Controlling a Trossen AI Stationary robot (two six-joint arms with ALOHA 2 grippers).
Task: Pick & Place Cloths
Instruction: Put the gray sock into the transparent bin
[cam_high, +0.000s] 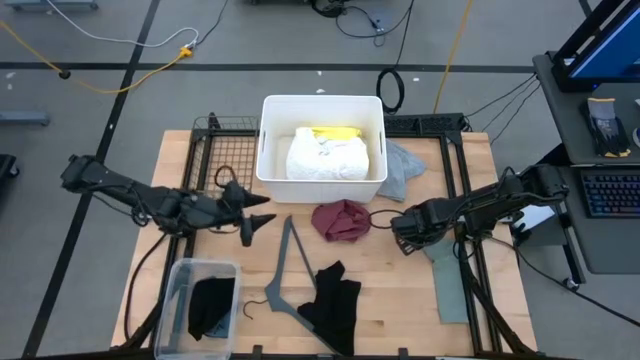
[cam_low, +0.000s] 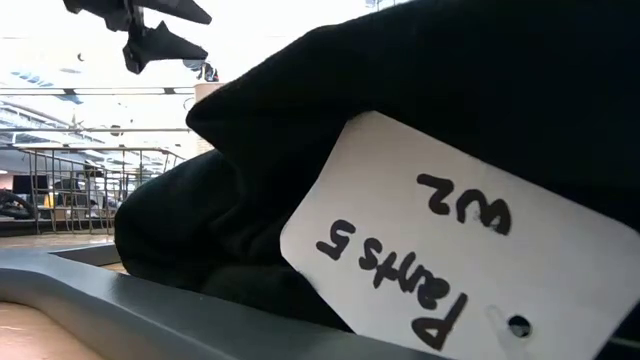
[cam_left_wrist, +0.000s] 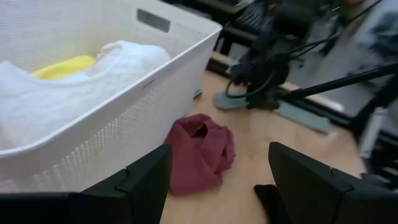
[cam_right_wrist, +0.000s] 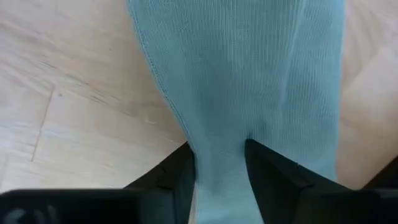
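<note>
Left pincer (cam_high: 262, 221) hangs left of centre, jaws wide, empty, waiting. White basket (cam_high: 322, 180) at upper centre holds the white cloth (cam_high: 328, 157) and yellow cloth (cam_high: 335, 132). Maroon cloth (cam_high: 341, 219) lies mid-frame on the desk (cam_high: 400, 310). Right pincer (cam_high: 402, 236) at right of centre is closing on the teal cloth (cam_right_wrist: 249, 81). I'd grip firmly, lift straight, clear the basket rim before release.

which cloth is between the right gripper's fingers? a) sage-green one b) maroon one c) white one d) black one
a: in the right wrist view the sage-green cloth runs down between the right gripper fingers, lying flat on the table, while the maroon cloth lies apart near the basket.
</note>
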